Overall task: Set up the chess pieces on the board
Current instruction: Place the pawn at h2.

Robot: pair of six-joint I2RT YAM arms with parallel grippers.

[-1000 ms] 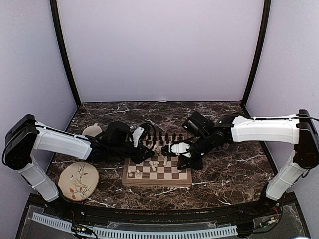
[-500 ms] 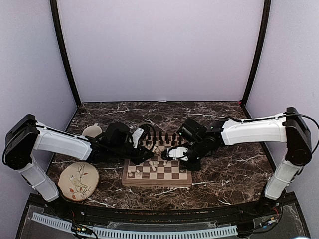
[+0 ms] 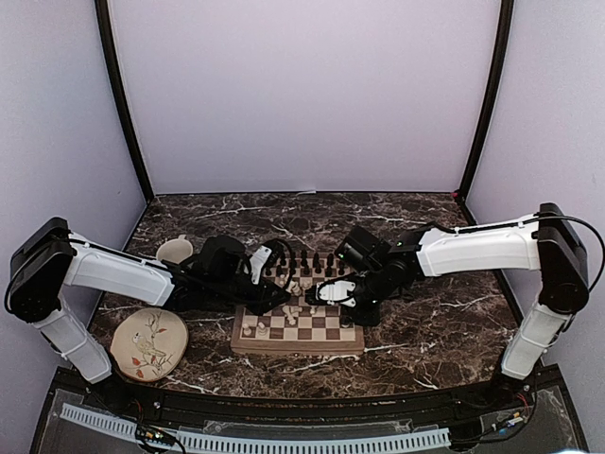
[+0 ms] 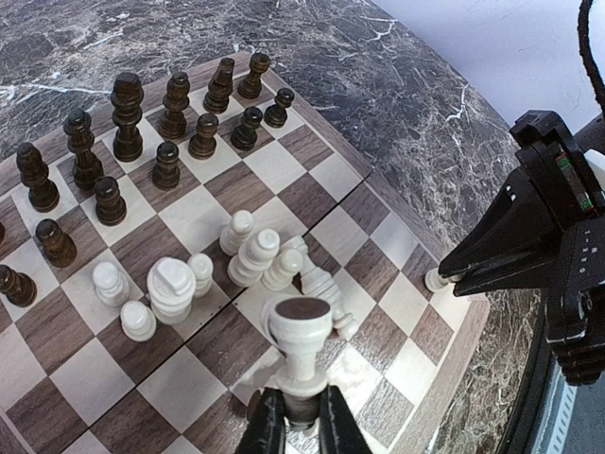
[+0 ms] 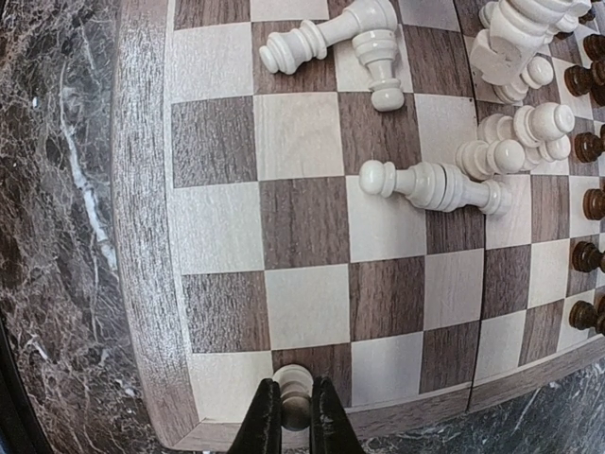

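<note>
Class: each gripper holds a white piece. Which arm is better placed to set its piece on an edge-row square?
Right, probably. The right gripper holds its white piece low over an edge-row square of the board; the left gripper holds its own above the clustered white pieces mid-board.

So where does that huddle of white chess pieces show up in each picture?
Top external: white pieces in the middle of the board.
Left wrist: centre of the picture.
Right wrist: upper right, some toppled.
Shared landmark: dark pieces lined along one board edge.
</note>
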